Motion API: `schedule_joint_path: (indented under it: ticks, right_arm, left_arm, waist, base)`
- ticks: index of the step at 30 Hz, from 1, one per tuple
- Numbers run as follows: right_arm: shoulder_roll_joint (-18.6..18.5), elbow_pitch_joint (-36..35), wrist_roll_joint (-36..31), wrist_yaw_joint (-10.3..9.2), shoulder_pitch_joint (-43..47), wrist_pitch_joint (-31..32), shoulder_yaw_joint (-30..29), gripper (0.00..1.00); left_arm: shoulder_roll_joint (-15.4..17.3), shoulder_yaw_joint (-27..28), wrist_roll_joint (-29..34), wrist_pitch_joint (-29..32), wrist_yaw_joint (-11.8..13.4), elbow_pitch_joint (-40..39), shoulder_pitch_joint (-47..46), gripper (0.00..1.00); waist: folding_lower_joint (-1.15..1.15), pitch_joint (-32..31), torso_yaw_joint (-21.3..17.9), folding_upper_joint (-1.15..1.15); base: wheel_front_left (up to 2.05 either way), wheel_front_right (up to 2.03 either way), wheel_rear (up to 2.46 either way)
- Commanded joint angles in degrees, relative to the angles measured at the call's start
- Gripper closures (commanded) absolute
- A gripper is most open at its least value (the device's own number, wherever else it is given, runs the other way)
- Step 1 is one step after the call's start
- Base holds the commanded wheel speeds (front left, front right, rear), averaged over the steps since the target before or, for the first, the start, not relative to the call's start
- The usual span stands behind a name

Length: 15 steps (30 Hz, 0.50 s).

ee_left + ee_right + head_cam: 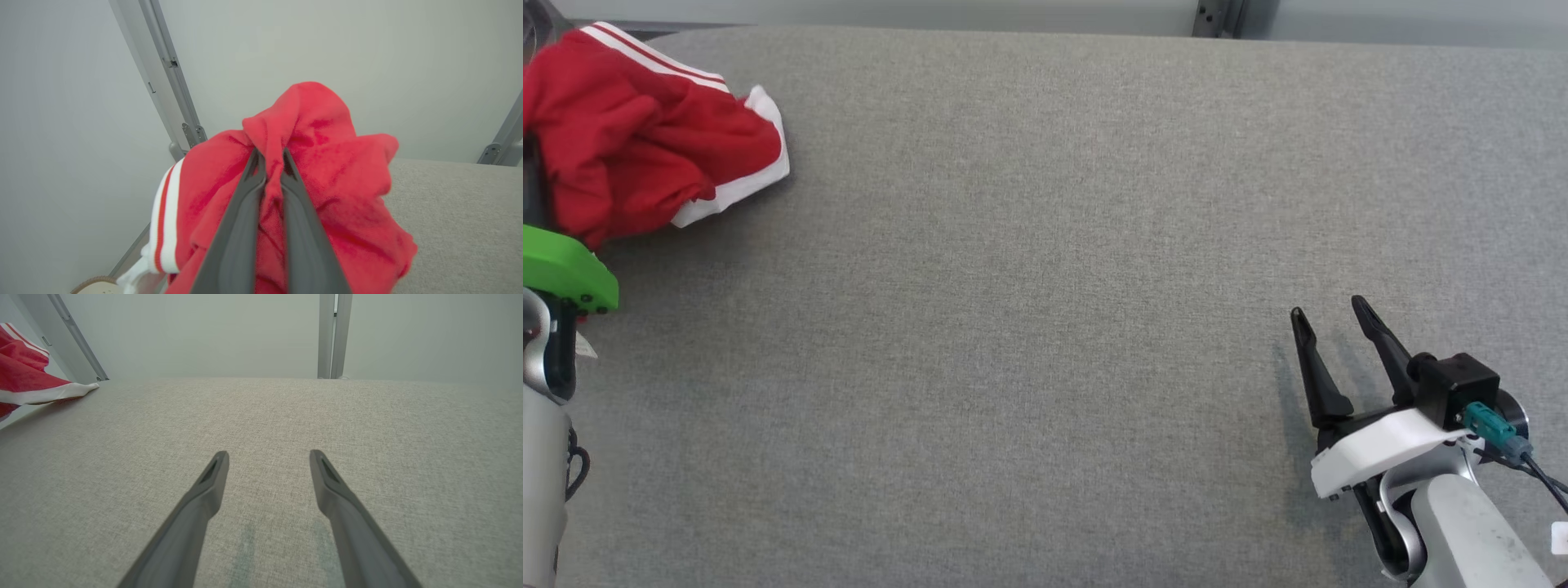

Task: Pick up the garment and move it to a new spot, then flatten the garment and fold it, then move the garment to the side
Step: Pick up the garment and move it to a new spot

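At the far left corner of the worktop [1054, 327], the left hand [270, 161] pinches one thin fold of the bunched red garment [645, 139], which could slip out or snag on the edge when lifted, while the right hand [1329, 309] rests released, near right.

The garment [645, 139] is soft red cloth with a fleecy, slightly napped face, and its white trim is a flatter cloth. The table cover [1045, 286] is grey woven fabric, matt and finely textured. The left gripper [271, 153] and the right gripper [1327, 307] look like dark, smooth, matt plastic. A green cover [564, 273] and a white housing [1380, 445] are smooth plastic with a faint sheen. The frame posts [331, 335] are grey metal.
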Motion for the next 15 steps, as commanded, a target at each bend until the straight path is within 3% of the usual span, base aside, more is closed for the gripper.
schedule_joint_path:
  ticks: [1, 10, 15]
  right_arm:
    - [0.38, 0.21, 0.20, 0.02, 1.18, -0.17, 0.06, 0.00]
    - [2.36, -0.08, 0.85, 0.02, 3.41, -0.17, -0.38, 0.00]
    - [3.14, -0.26, 1.02, 0.02, 3.48, -0.17, -0.82, 0.00]
  left_arm:
    - [0.57, -0.48, 0.60, -0.22, 0.10, -2.66, -0.29, 1.00]
    - [-0.98, -2.93, -1.57, 8.03, 0.69, -28.26, 4.59, 1.00]
    - [-5.60, -6.72, -2.86, 13.18, 2.65, -43.64, 8.87, 1.00]
  waist:
    - [0.00, -3.79, 0.08, 0.00]
    - [0.00, -6.19, -4.56, 0.00]
    - [0.00, -5.38, -7.99, 0.00]
  base:
    - [0.00, 0.00, 0.00]
    - [0.00, 0.00, 0.00]
    - [0.00, 0.00, 0.00]
